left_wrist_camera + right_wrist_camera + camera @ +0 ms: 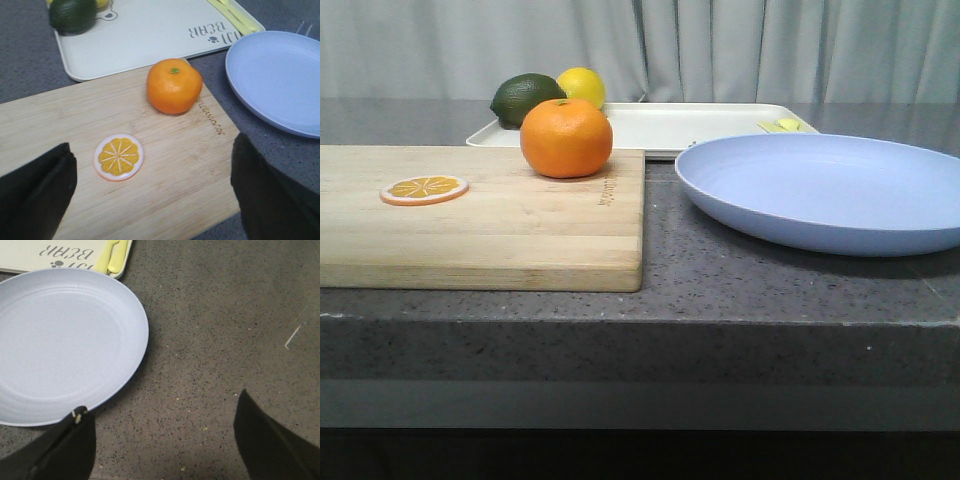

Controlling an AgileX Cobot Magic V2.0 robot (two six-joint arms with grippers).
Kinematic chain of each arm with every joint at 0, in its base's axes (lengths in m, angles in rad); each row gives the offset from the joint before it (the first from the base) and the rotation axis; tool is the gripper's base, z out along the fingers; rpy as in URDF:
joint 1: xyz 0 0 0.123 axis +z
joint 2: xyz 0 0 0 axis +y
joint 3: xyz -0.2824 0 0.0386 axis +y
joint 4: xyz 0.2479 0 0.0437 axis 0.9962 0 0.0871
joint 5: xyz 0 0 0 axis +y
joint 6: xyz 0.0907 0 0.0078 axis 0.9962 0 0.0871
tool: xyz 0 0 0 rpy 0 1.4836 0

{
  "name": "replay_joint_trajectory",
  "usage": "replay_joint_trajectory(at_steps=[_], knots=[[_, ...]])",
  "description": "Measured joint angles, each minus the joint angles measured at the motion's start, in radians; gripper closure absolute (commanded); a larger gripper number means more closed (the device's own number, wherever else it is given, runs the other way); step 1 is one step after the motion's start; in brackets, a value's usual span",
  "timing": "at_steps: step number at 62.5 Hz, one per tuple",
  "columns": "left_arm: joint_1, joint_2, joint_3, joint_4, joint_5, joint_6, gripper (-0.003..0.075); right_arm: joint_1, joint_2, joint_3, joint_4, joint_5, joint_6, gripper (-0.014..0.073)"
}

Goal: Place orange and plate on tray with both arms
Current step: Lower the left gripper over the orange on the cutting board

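The orange (174, 86) sits ahead of the wide-open left pincer (155, 200). The plate (60, 345) lies beside the right pincer (165, 440), also spread wide and empty.

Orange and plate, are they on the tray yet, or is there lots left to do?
Nothing is done yet. The orange sits on the wooden cutting board, and the plate rests on the counter beside it, both off the tray. Nothing is in hand: the left hand hovers open over the board, and the right hand is open beside the plate. Both still need picking up and placing on the tray.
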Motion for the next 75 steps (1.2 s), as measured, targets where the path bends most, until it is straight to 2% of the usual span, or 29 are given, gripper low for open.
replay_joint_trajectory(at_steps=[13,47,61,75], knots=[[-0.054,0.213,-0.103,0.020,-0.045,0.013,0.0078,0.000,0.000,0.000,0.000,0.001,-0.002,0.0013],[-0.054,0.698,-0.465,0.052,-0.067,0.013,0.0078,0.000,0.000,0.000,0.000,0.004,-0.002,0.0013],[-0.054,0.817,-0.543,0.060,-0.050,0.013,0.0078,0.000,0.000,0.000,0.000,0.006,-0.002,0.0013],[-0.054,0.863,-0.547,0.060,-0.003,0.013,0.0079,0.000,0.000,0.000,0.000,0.006,-0.002,0.0013]])
